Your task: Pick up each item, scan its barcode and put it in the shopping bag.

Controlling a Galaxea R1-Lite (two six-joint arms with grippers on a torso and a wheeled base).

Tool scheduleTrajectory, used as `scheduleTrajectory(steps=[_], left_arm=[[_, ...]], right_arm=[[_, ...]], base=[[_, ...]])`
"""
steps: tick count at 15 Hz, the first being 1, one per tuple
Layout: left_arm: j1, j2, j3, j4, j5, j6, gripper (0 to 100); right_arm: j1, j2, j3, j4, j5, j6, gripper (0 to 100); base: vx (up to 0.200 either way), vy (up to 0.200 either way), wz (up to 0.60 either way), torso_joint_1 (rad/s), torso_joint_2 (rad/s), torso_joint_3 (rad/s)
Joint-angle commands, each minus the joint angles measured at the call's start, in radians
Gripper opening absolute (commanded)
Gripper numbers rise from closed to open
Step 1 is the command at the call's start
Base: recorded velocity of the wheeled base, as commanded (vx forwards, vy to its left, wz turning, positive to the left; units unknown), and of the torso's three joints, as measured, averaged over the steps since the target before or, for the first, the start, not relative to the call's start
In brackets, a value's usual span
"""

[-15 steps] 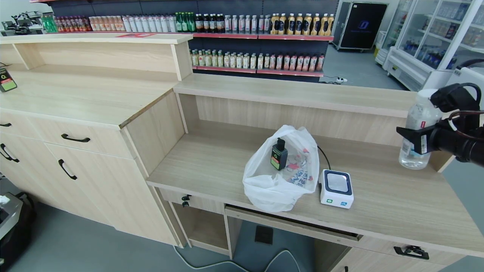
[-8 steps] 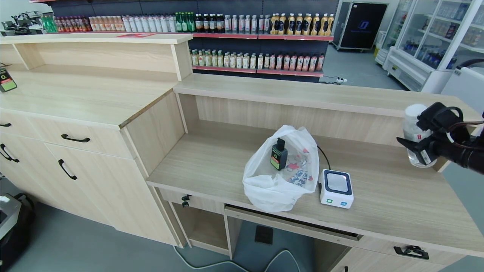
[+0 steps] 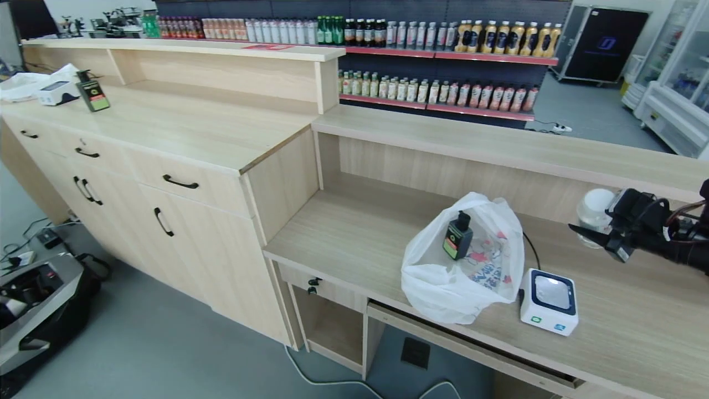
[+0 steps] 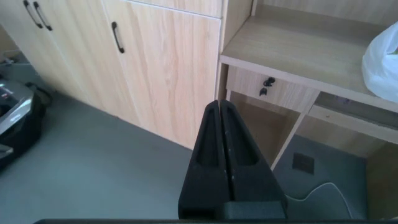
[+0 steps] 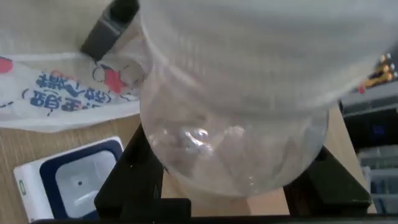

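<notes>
Right end effector (image 3: 594,233) pinches the bottle (image 3: 596,204), lower part hidden by my grip, above the counter (image 3: 637,316), well right of the scanner (image 3: 549,302); left end effector (image 4: 219,109) pressed together.

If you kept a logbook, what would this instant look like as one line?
right gripper: shut on water bottle above counter | left gripper: shut, empty | bag: green bottle inside, beside scanner
</notes>
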Motion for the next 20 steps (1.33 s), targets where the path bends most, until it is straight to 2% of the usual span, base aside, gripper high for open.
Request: scheduleTrajectory(steps=[1,4,12,13,16,20], left_arm=[[0.001,0.0,0.0,0.0,0.001,0.001,0],[0.001,0.0,0.0,0.0,0.001,0.0,0],[0.001,0.0,0.0,0.0,0.001,0.0,0],[0.001,0.0,0.0,0.0,0.001,0.0,0],[0.001,0.0,0.0,0.0,0.001,0.0,0],[0.001,0.0,0.0,0.0,0.001,0.0,0]], right_arm=[[-0.038,0.091,-0.025,0.003,0.058,-0.085,0],[-0.049,0.163,-0.056,0.002,0.164,-0.184,0],[-0.05,0.196,-0.059,0.005,0.18,-0.289,0],[-0.064,0.201,-0.056,0.014,0.223,-0.326,0],[-0.084,0.219,-0.053,0.063,0.256,-0.417,0],[-0.092,0.264,-0.056,0.059,0.267,-0.438,0]], base=[[0.0,0.0,0.0,0.0,0.0,0.0],[0.0,0.0,0.0,0.0,0.0,0.0],[0.0,0.0,0.0,0.0,0.0,0.0],[0.0,0.0,0.0,0.0,0.0,0.0],[0.0,0.0,0.0,0.0,0.0,0.0],[0.0,0.0,0.0,0.0,0.0,0.0]])
